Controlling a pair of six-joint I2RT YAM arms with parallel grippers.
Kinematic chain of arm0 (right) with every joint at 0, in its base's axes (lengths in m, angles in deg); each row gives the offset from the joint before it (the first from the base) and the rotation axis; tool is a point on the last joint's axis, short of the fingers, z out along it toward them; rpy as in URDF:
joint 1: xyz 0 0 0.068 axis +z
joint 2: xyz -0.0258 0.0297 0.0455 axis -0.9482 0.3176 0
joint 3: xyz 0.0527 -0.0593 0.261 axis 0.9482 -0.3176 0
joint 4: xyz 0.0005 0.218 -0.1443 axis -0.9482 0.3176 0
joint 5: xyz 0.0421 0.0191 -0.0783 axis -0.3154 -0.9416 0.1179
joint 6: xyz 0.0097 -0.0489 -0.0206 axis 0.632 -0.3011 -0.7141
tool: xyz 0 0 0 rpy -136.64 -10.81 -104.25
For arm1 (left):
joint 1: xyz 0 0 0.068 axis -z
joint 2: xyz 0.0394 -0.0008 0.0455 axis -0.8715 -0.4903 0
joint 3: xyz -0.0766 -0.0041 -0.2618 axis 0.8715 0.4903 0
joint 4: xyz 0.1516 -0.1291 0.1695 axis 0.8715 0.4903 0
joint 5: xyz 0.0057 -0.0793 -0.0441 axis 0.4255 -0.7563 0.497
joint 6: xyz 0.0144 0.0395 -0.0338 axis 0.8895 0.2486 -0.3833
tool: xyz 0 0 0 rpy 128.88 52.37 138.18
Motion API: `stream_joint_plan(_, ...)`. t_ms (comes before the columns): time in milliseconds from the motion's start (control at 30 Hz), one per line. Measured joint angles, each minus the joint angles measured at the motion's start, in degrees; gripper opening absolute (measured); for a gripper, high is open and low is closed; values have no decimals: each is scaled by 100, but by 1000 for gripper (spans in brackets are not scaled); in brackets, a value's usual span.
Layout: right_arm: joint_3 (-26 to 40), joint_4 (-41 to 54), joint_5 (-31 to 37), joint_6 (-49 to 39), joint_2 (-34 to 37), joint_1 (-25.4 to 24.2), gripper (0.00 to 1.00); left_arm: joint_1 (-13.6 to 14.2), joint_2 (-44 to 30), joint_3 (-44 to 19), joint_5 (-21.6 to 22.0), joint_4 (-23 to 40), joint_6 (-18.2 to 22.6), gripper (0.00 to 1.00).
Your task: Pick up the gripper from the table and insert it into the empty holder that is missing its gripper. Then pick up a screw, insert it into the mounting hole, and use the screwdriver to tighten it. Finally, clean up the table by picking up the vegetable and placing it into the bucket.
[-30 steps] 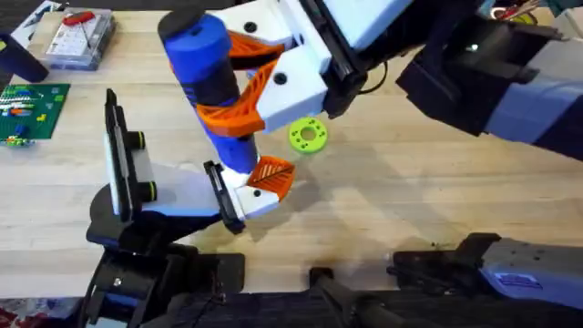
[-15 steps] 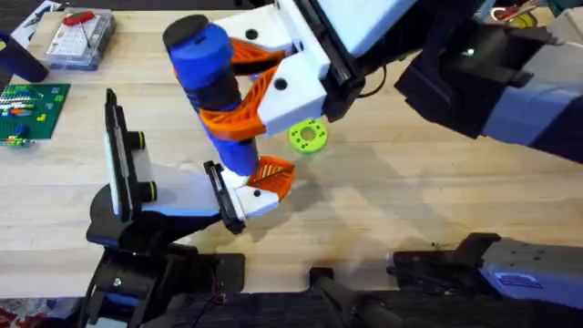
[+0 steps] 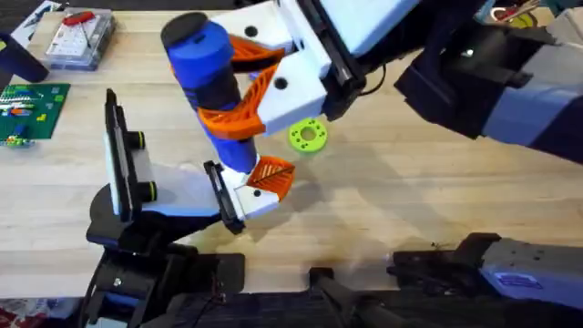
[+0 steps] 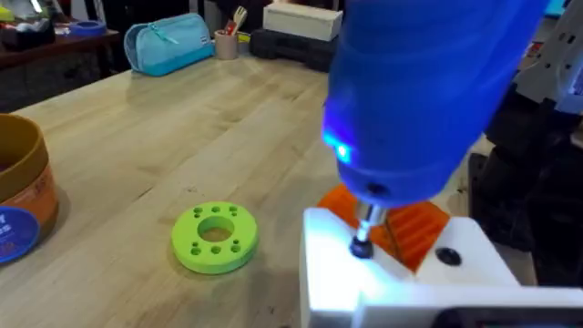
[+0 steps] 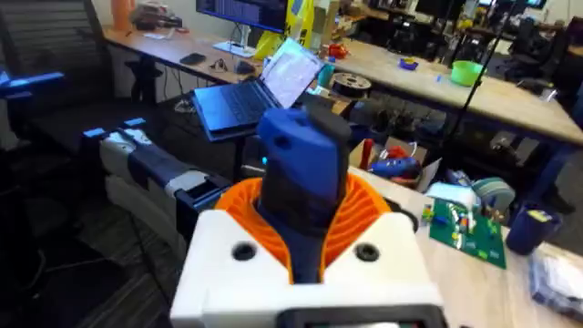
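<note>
At about seven o'clock above the tabletop (image 3: 437, 196), the white holder block (image 3: 187, 193) is mounted on the left arm; its own hand is hard to judge, so I cannot tell its state. Just beyond, the right hand (image 3: 239, 96) is clamping the screwdriver (image 3: 209, 87), tip pressing a screw (image 4: 362, 244). Should the tip be sitting off-centre, it is likely to slip out. Toward one o'clock, the green disc (image 3: 308, 136) is lying.

No legible text anywhere — blue label on the orange-yellow bucket (image 4: 18, 205) cut off and unreadable, green toy-brick baseplate (image 3: 29, 111) at far left carries markings too small to make out
</note>
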Motion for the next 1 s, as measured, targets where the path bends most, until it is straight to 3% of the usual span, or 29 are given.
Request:
stream_joint_plan(400,-2,-279,2,411,0,0,110,0,0,0,-13,0,2,10)
stream_joint_plan(1000,-11,49,2,61,0,0,110,0,0,1,-15,2,0,10)
